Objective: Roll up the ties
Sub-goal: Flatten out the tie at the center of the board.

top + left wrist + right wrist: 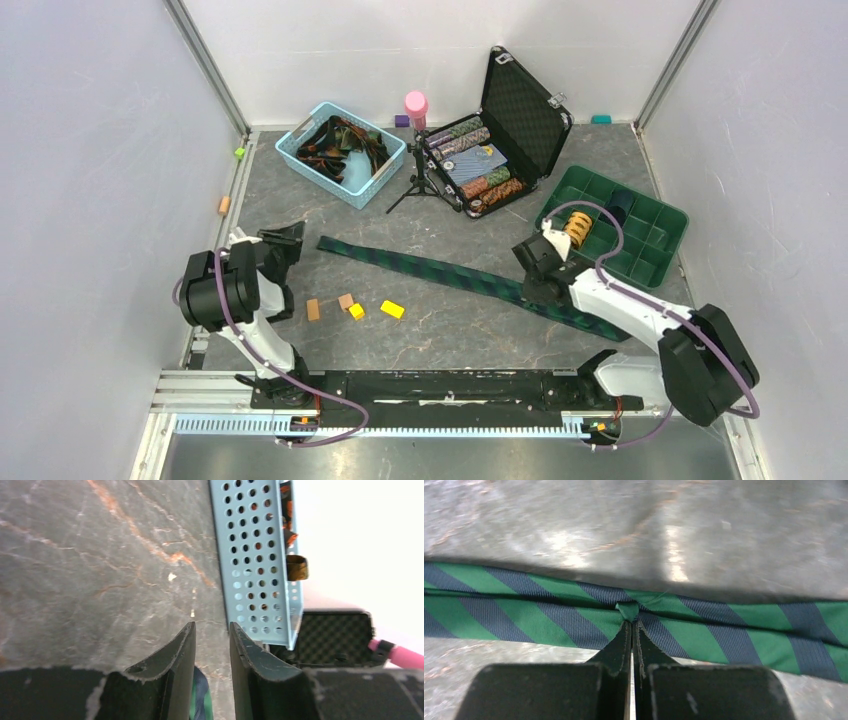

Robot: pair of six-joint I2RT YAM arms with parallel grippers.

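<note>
grey marbled surface (440, 330) carries the plaid tie (440, 268), stretched flat across its middle toward the right. our right claw (632, 622) is pressed together, pinching a small fold of that tie. our left claw (212, 626) stands slightly spread, gripping nothing we can see, near the blue basket (255, 555).

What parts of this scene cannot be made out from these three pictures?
Top view: right end of the striped tie, partly covered by the right arm.
Right wrist view: both tie ends, cut off by the picture's edges.
Left wrist view: nearly all of the tie, hidden behind the left gripper.
Top view: number of ties tangled in the blue basket, too small.
</note>
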